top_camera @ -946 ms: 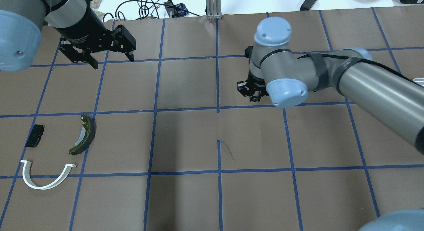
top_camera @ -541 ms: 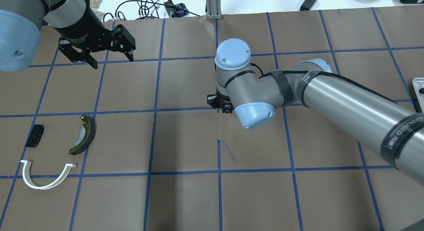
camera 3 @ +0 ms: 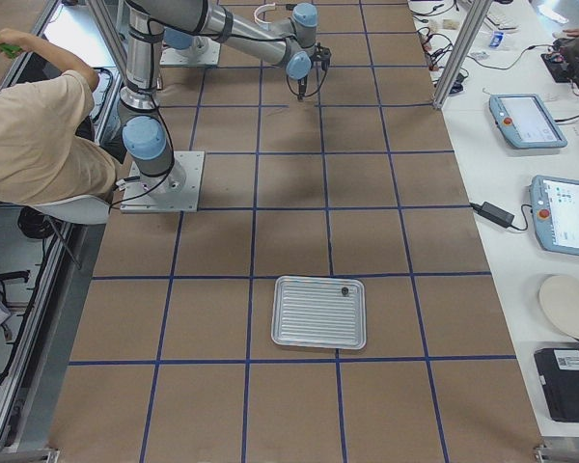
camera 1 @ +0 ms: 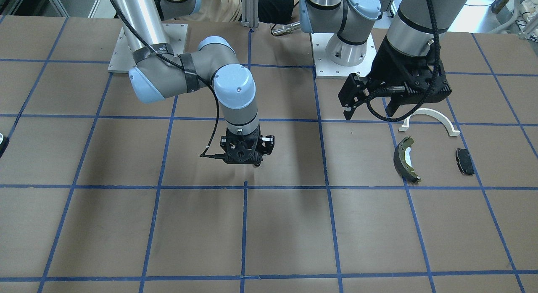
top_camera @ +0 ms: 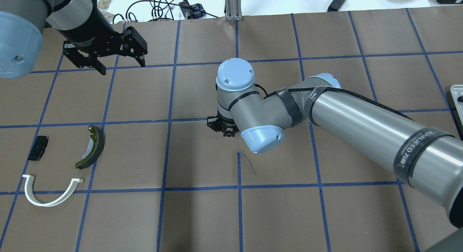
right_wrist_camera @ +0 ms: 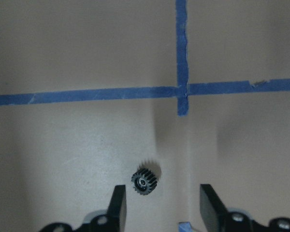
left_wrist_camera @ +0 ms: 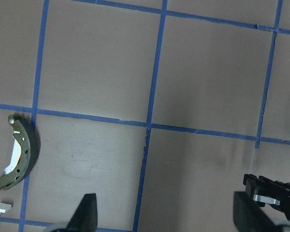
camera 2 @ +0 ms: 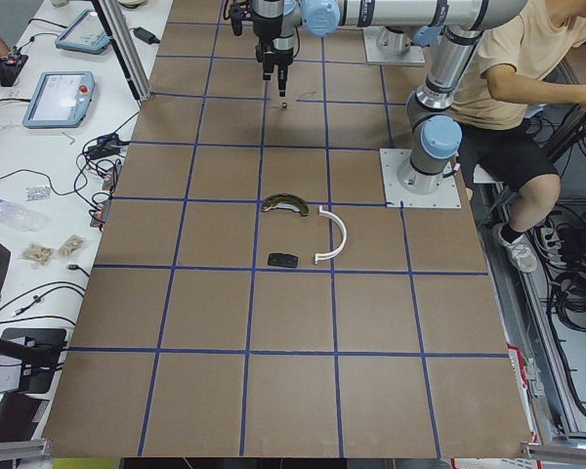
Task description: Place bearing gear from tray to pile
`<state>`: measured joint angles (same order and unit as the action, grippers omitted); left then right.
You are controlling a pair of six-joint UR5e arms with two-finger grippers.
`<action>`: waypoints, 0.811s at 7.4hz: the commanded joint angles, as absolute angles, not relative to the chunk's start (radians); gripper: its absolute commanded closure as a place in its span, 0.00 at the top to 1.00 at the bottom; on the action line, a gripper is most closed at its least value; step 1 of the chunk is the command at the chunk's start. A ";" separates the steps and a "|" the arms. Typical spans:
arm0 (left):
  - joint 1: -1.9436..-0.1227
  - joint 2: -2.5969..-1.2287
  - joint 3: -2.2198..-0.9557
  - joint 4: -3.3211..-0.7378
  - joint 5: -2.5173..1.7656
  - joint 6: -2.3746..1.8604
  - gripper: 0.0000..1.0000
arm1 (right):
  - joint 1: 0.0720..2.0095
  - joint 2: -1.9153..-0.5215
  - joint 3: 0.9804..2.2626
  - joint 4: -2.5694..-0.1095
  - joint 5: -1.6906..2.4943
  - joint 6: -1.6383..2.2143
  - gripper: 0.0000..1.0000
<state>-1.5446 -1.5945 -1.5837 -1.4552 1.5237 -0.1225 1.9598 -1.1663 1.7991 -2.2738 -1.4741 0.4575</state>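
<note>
Two wide-spread fingers of the right gripper (right_wrist_camera: 162, 189) hang low over the middle of the counter (top_camera: 202, 223), clasping nothing. The small black bearing gear (right_wrist_camera: 145, 182) shows loose between them, touching neither. The left gripper (top_camera: 123, 67), likewise agape and empty, hangs high toward the left end. Below it lie the pile's brake shoe (top_camera: 92, 147), black pad (top_camera: 38, 148) and white arch (top_camera: 45, 205). The tray (camera 3: 309, 318) sits toward the right end.
</note>
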 commanded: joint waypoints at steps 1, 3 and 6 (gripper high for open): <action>-1.577 -1.650 -1.595 -1.457 1.482 -0.135 1.00 | 1.829 -1.225 1.801 -2.283 -1.505 0.377 1.00; -1.708 -1.724 -1.655 -1.427 1.489 -0.265 1.00 | 1.609 -1.272 1.781 -2.126 -1.543 0.166 1.00; -1.870 -1.821 -1.817 -1.098 1.488 -0.441 1.00 | 1.315 -1.302 1.711 -2.069 -1.534 -0.273 1.00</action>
<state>-1.8099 -1.7871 -1.7478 -1.2316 1.4837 -0.3675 1.4378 -1.3028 1.7544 -2.0960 -1.5385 -0.1110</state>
